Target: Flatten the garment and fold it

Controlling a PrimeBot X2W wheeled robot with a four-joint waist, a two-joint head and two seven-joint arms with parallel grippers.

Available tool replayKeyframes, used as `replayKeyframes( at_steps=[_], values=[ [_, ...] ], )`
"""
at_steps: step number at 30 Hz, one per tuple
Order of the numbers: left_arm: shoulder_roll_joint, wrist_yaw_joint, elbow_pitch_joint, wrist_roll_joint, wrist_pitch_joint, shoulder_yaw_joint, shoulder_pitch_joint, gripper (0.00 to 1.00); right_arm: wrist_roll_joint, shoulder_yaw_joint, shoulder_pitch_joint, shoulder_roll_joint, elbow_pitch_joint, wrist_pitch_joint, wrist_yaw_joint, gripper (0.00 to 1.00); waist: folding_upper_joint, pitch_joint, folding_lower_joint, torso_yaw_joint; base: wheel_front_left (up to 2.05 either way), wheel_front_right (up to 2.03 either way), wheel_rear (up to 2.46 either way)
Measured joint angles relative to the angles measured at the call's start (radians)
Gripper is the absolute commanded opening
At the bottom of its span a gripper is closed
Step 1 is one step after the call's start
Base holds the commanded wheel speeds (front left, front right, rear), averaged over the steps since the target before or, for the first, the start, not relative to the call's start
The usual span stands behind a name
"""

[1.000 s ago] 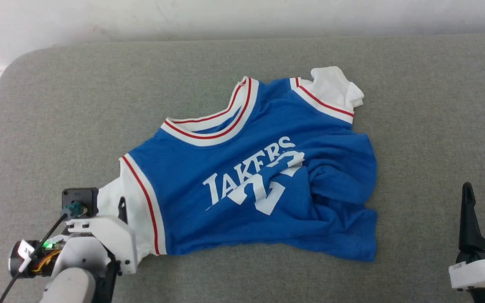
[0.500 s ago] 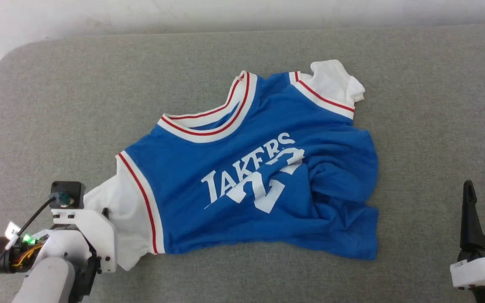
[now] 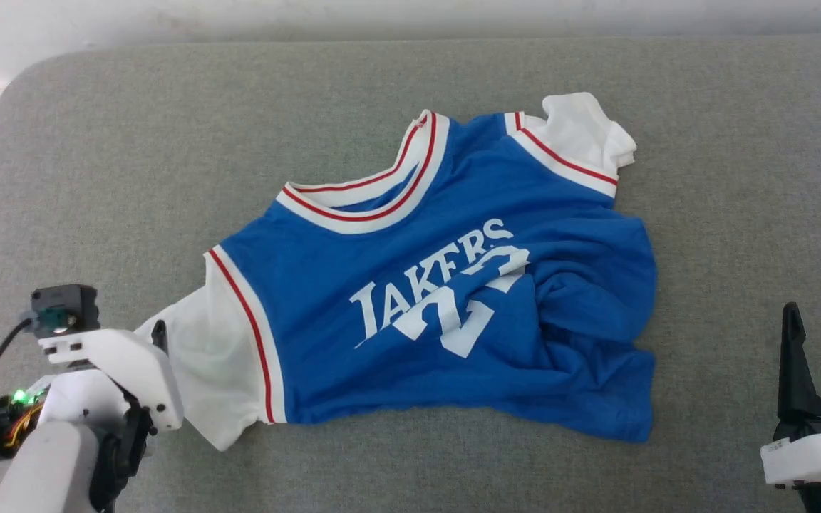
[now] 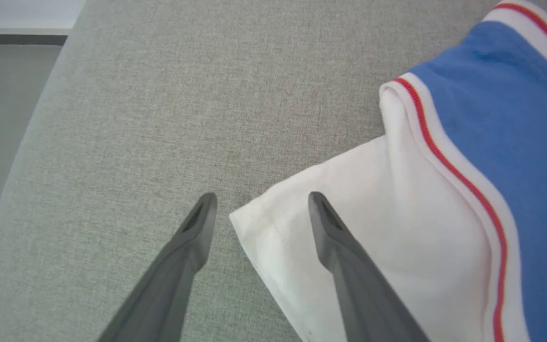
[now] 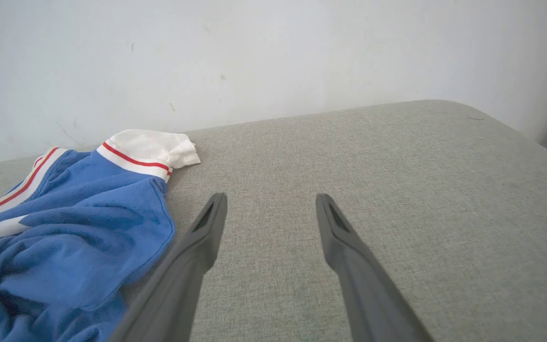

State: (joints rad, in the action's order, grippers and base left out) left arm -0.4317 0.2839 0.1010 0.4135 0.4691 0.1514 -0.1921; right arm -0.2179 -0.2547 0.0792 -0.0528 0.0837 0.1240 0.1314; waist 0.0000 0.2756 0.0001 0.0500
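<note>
A grey fabric-covered tabletop [image 3: 132, 178] with rounded corners ran up to a plain white wall [image 5: 254, 47]. The garment [image 3: 382, 285], a royal-blue jersey with white LAKERS lettering and a partly creased number, lay face up near the middle of the tabletop, turned at an angle, its striped collar [image 3: 375, 203] toward the wall. Its lower right part was bunched into deep wrinkles. One white sleeve [image 3: 204, 363] spread flat toward the robot's left. The other sleeve [image 3: 585, 132] was crumpled at the far side.

The left gripper [image 4: 259, 202] sat at the flat sleeve's corner with its fingers spread apart, grasping nothing. One finger [image 4: 328, 228] was over the white cloth and the other over bare grey fabric, with the sleeve's corner between them. Whether they touched the cloth could not be told. The right gripper [image 3: 820, 317] stood well to the right of the garment, over bare tabletop, its fingers likewise released and empty.
</note>
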Motion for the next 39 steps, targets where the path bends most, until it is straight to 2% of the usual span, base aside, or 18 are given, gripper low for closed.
replayKeyframes(
  at_steps=[4, 14, 15, 17, 18, 21, 28, 33, 39],
  values=[
    [0.014, -0.013, -0.005, 0.076, 0.019, -0.030, 0.024, 1.00, 0.000, 0.003, -0.002, 0.000, -0.001, 0.000, 0.000, 1.00, 0.0000, 0.004, -0.0001, 0.005, 0.00, 0.00, 0.00],
    [0.055, -0.036, 0.022, 0.175, 0.038, -0.064, 0.036, 1.00, 0.000, 0.005, -0.014, 0.000, 0.003, -0.009, 0.000, 1.00, 0.0000, 0.021, -0.0002, 0.001, 0.00, 0.00, 0.00],
    [0.056, -0.039, 0.024, 0.183, 0.037, -0.066, 0.035, 0.77, 0.002, 0.005, -0.014, 0.000, 0.003, -0.009, 0.000, 1.00, 0.0000, 0.022, -0.0002, 0.000, 0.00, 0.00, 0.00],
    [0.061, -0.051, 0.030, 0.198, 0.027, -0.072, 0.034, 0.12, 0.005, 0.005, -0.014, 0.000, 0.003, -0.009, 0.000, 1.00, 0.0000, 0.021, -0.0002, -0.002, 0.00, 0.00, 0.00],
    [0.065, -0.059, 0.034, 0.206, 0.023, -0.073, 0.033, 0.00, 0.006, 0.005, -0.014, 0.000, 0.003, -0.010, 0.000, 1.00, 0.0000, 0.020, -0.0002, -0.004, 0.00, 0.00, 0.00],
    [0.085, -0.081, 0.038, 0.225, 0.002, -0.076, 0.030, 0.00, 0.006, 0.003, -0.016, 0.000, 0.001, -0.011, 0.000, 1.00, 0.0000, 0.014, -0.0001, -0.006, 0.00, 0.00, 0.00],
    [0.116, -0.090, 0.014, 0.225, -0.109, -0.093, 0.032, 0.00, 0.006, 0.005, -0.015, 0.000, -0.009, -0.011, 0.000, 1.00, 0.0000, -0.020, -0.0001, -0.005, 0.00, 0.00, 0.00],
    [0.137, -0.085, -0.087, 0.224, -0.194, -0.124, 0.062, 0.00, 0.008, 0.001, -0.015, 0.000, -0.004, -0.020, 0.000, 1.00, 0.0000, -0.054, -0.0001, -0.002, 0.00, 0.00, 0.00],
    [0.136, -0.067, -0.249, 0.218, -0.201, -0.127, 0.152, 0.00, 0.031, 0.003, -0.027, 0.000, 0.032, -0.080, 0.000, 1.00, 0.0000, -0.082, -0.0002, 0.016, 0.00, 0.00, 0.00]
  ],
)
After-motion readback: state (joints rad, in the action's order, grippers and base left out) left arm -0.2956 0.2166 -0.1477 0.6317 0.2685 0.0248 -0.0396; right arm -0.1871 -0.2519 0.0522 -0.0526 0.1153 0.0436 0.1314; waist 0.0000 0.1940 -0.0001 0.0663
